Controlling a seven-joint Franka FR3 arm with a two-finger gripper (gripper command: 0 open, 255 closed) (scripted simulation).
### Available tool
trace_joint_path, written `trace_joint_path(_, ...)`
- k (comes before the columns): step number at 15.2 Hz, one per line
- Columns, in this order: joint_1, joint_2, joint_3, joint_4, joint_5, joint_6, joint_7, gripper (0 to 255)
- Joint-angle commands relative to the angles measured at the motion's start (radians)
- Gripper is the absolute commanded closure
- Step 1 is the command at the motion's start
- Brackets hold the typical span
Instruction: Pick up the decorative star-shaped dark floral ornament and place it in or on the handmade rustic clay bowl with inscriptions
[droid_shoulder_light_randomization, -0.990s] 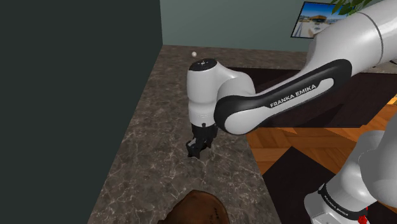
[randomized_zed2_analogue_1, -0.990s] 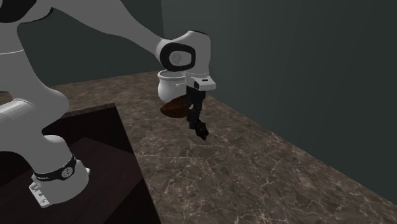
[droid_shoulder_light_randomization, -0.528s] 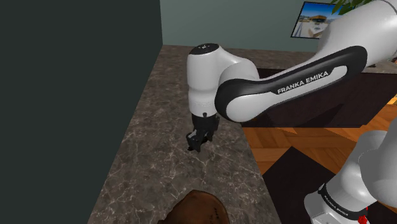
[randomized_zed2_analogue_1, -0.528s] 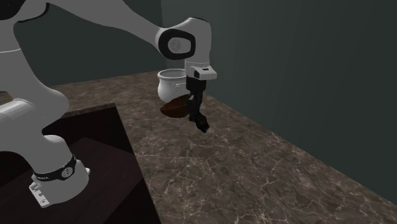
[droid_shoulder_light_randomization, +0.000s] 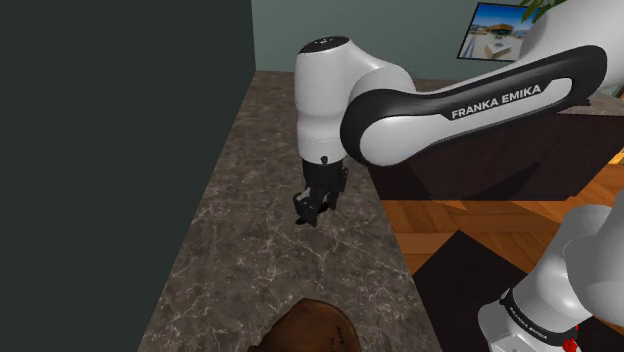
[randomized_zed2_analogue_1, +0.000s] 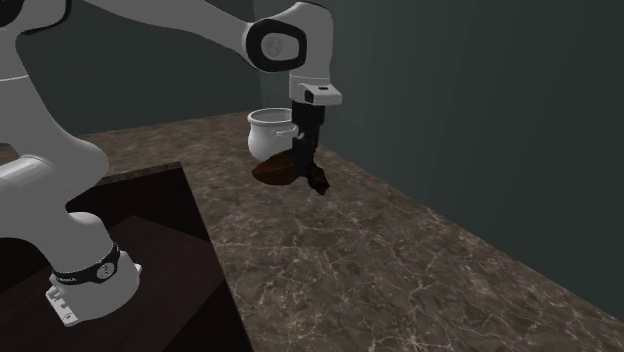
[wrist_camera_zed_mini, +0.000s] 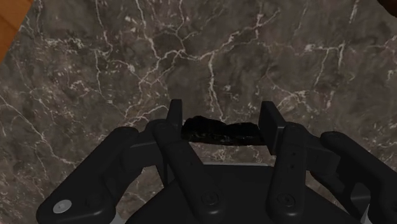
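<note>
Jaws clasping lumpy black ornament (wrist_camera_zed_mini: 219, 132), white-veined stone counter (wrist_camera_zed_mini: 191, 57)

A dark marble counter ran along a deep green wall.
The counter (droid_shoulder_light_randomization: 250, 230) was brown-black stone veined in white, set against a flat dark teal wall (droid_shoulder_light_randomization: 110, 150) on the shoulder view's left. A paler grey-green wall (droid_shoulder_light_randomization: 360, 35) closed the far end, carrying a framed picture (droid_shoulder_light_randomization: 492, 30) of blue sky, with green leaves (droid_shoulder_light_randomization: 540, 8) just beside it. Past the counter's edge lay an orange-brown wooden floor (droid_shoulder_light_randomization: 470, 218) and a dark rug (droid_shoulder_light_randomization: 455, 275). The light was dim and even.
</note>
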Motion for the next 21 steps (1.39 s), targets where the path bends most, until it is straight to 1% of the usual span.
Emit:
trace_joint_path(1, 0.0, -0.009, 0.0, 0.02, 0.005, -0.028, -0.003, 255)
trace_joint_path(3, 0.0, -0.012, 0.0, 0.03, 0.006, -0.042, -0.005, 255)
trace_joint_path(8, 0.056, -0.046, 0.058, -0.001, 0.032, -0.046, 0.099, 255)
trace_joint_path(12, 0.101, -0.056, 0.108, -0.006, 0.048, -0.052, 0.188, 255)
trace_joint_path(17, 0.159, -0.042, 0.173, 0.014, 0.055, -0.062, 0.31, 255)
trace_joint_path(21, 0.207, -0.009, 0.227, 0.05, 0.047, -0.073, 0.415, 255)
